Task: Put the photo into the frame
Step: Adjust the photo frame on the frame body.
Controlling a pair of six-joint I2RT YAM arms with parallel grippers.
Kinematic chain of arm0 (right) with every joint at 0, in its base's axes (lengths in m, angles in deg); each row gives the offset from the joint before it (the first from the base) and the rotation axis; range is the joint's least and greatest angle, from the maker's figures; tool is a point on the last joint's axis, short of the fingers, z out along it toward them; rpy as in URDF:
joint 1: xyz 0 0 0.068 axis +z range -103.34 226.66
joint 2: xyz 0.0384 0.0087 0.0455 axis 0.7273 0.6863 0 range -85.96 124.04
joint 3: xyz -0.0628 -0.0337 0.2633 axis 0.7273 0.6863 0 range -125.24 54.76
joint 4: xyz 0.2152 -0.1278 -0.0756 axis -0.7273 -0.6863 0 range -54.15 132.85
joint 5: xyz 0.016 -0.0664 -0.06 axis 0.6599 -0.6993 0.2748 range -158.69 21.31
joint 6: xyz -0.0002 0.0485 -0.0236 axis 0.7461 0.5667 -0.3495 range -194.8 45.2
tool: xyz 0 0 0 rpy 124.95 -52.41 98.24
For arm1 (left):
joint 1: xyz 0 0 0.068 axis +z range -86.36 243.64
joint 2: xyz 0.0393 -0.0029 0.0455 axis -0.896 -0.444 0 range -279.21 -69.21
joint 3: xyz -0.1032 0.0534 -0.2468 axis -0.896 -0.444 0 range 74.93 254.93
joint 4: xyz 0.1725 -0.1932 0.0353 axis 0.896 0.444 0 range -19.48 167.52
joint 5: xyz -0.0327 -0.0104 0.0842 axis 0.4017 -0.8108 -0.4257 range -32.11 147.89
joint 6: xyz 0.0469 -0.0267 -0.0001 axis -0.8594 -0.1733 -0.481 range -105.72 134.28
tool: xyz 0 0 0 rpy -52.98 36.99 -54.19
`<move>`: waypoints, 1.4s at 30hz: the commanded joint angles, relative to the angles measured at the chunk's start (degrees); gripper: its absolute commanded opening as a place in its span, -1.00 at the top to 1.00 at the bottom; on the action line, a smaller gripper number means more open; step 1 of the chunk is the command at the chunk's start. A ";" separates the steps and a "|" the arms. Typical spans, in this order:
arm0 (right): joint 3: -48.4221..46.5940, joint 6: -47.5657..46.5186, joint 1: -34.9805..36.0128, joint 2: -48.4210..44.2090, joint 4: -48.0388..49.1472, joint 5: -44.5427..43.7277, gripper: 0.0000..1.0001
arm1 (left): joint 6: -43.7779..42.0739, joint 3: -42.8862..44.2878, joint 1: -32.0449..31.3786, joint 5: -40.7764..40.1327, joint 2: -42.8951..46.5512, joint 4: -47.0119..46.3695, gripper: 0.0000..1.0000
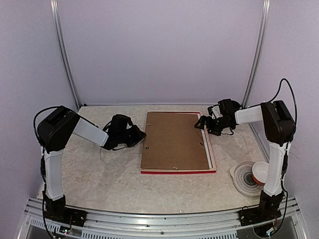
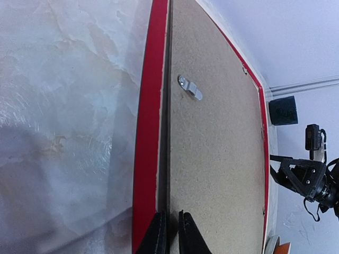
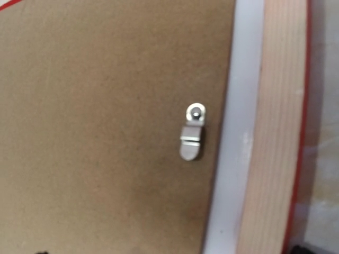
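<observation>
Frame is met at its left edge by the left fingers. They are closed to a slit right on the seam between the red rail and the brown board. Whether they pinch anything thin there I cannot tell. The right fingers are spread wide with the right rail between them, over the frame's far right corner. The frame lies back-up on the table with the board shifted left over its left rail. The photo shows in no view; it may lie under the board, but that is hidden.

Nothing pins the frame down, so a push or pry at the seam could skid it sideways, or tip the board up and shift whatever is beneath. The clip points along the frame's right rail, not across it, so the board is probably unlocked.

The right wrist and top views show a white strip between board and pale wood. Only the left wrist view shows the seam close up. The top and left wrist views show the right fingers' spread.
</observation>
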 commanded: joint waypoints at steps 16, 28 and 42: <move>1.06 1.01 0.21 1.22 1.71 2.06 -0.98 | -3.82 3.73 -3.37 -4.36 0.37 1.92 0.72; 1.13 1.13 0.43 1.12 1.83 2.58 -0.99 | -4.46 5.91 -3.87 -4.24 -1.91 2.63 0.68; 2.21 0.45 0.52 -0.31 0.92 1.09 -0.98 | -5.22 4.01 -3.73 -6.31 1.11 3.16 -0.15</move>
